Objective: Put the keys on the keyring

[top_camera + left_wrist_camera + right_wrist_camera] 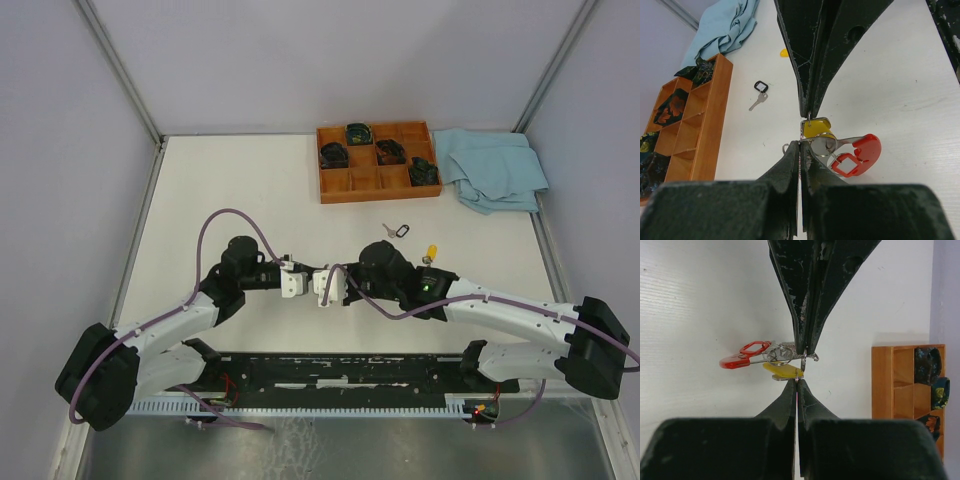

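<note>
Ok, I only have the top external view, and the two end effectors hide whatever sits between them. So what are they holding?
Observer: The left end effector is shut on the keyring, with its thin silver ring pinched at the fingertips.
Operator: And the right one?
Observer: The right end effector is shut on a yellow-capped key, held right up against the ring.
Operator: Is the red key on already?
Observer: Red pieces sit at the ring, but I cannot tell the red band from a red key cap.
</note>
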### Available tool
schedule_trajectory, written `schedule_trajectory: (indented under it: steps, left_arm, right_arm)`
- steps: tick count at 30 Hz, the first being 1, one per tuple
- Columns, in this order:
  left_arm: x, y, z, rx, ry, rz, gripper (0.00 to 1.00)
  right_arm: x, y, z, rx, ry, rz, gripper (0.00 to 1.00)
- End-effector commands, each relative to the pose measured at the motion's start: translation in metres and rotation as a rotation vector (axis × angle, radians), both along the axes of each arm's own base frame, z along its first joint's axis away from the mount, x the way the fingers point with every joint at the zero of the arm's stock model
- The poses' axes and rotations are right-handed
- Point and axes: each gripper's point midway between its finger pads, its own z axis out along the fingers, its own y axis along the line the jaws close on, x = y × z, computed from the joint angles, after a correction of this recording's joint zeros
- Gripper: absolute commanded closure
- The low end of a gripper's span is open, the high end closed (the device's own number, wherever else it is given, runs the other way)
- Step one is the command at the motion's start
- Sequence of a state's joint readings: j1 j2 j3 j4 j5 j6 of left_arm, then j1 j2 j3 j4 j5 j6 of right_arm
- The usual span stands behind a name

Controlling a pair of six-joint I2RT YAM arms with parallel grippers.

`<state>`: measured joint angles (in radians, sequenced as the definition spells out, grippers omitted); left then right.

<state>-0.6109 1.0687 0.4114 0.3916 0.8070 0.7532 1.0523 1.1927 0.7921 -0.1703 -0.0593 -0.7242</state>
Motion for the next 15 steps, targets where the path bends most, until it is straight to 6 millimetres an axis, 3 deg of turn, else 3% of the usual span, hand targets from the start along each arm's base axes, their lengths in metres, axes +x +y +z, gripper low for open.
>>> schedule_trajectory:
  steps: [1, 15]
  left_arm:
    - [0.0032, -0.0058, 0.02, -0.041, -0.085, -0.026, 0.97]
    - [0.0068, -0.0049, 0.0171, -0.032, -0.075, -0.005, 0.97]
  right_arm:
    - [0.0054, 0.0057, 0.0206, 0.058, -0.056, -0.008, 0.99]
    - [0.0048, 0.0031, 0.0261, 0.068, -0.064, -0.017, 0.99]
